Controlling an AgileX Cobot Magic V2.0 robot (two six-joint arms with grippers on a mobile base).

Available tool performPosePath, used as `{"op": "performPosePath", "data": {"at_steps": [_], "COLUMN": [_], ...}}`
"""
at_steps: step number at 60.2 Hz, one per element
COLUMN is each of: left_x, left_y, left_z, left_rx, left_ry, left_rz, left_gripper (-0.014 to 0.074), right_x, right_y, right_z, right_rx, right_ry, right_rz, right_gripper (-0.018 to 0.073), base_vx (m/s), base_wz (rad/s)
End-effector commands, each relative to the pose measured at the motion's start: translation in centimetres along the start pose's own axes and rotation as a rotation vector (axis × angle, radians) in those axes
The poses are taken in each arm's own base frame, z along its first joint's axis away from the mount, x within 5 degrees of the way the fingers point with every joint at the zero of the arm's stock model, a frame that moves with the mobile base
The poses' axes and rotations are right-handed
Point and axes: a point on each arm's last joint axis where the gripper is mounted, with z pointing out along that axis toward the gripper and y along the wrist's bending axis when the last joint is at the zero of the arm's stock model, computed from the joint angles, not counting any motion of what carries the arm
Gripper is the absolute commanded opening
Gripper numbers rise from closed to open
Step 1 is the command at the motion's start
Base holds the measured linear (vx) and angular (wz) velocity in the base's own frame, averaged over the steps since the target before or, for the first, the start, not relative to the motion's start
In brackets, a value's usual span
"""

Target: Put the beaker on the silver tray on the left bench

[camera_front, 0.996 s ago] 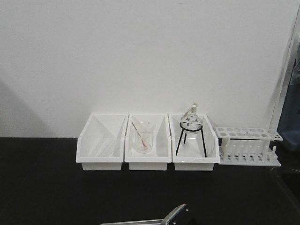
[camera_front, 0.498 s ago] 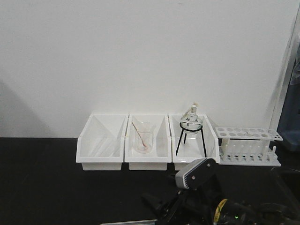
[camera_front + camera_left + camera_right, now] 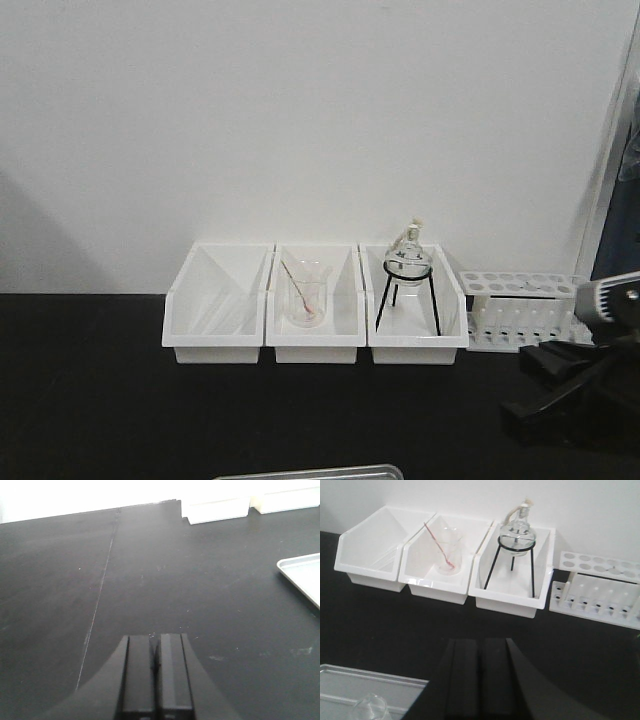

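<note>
3 bins [image 3: 315, 305] stand side by side against the wall at the back of the worktop [image 3: 100, 400]. The middle bin holds a spouted beaker with a rod [image 3: 306, 296]; the right bin holds a flask on a tripod [image 3: 408, 275]. A test-tube rack [image 3: 520, 310] sits right of the bins. Before them lies the silver tray [image 3: 350, 690], with the beaker [image 3: 370, 709] standing in it.

The left gripper [image 3: 156, 680] is matte black, with two flat rectangular fingers [image 3: 137, 675] and a wider black body that flares out behind them. The right gripper [image 3: 480, 680] has the same look: black, smooth, two long flat fingers. From the front, the right arm [image 3: 580, 385] shows black angular parts and one grey metal housing with a small bright screw beside it.
</note>
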Motion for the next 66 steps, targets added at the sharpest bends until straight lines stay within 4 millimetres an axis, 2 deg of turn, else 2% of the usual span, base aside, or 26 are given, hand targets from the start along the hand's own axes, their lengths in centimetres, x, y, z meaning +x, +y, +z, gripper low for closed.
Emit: {"op": "performPosePath", "data": {"at_steps": [1,13,31,38,44,51,66], "left_x": [-0.1,-0.1,-0.1,-0.1,-0.1,-0.1,-0.1], "left_y": [-0.1,-0.1,-0.1,-0.1,-0.1,-0.1,-0.1], "left_z": [0.2,0.2,0.2,0.2,0.2,0.2,0.2], "left_rx": [0.004,0.004,0.004,0.004,0.004,0.004,0.004], "left_ry": [-0.062,-0.062,-0.062,-0.062,-0.062,-0.062,-0.062], "left_rz": [-0.003,-0.003,-0.003,-0.003,-0.003,-0.003,-0.003], "left_gripper": [0.0001,0.0001,0.0001,0.0001,0.0001,0.0001,0.0001], "right_x": [-1.8,-2.3,-2.3,-1.6,0.8,4.6,13.1], "right_y": [0.0,-0.3,-0.2,-0.1,0.1,0.4,-0.7], "right_z": [-1.9,-3.3,-3.2,-2.6,-2.5,-2.6,-5.5], "right_rx": [-0.025,-0.028,-0.031,-0.043,-0.072,-0.14,-0.185], "right_ry": [-0.111,-0.158,-0.157,-0.118,-0.062,-0.037,-0.178], "right_rz": [0.0,0.009,0.009,0.052,0.04,-0.009,0.045], "right_gripper": [-0.0014,-0.0014,-0.0014,-0.0014,-0.0014,-0.0014,-0.0014], "base_vx": [0.0,0.0,0.0,0.0,0.0,0.0,0.0], "base_wz": [0.0,0.0,0.0,0.0,0.0,0.0,0.0]}}
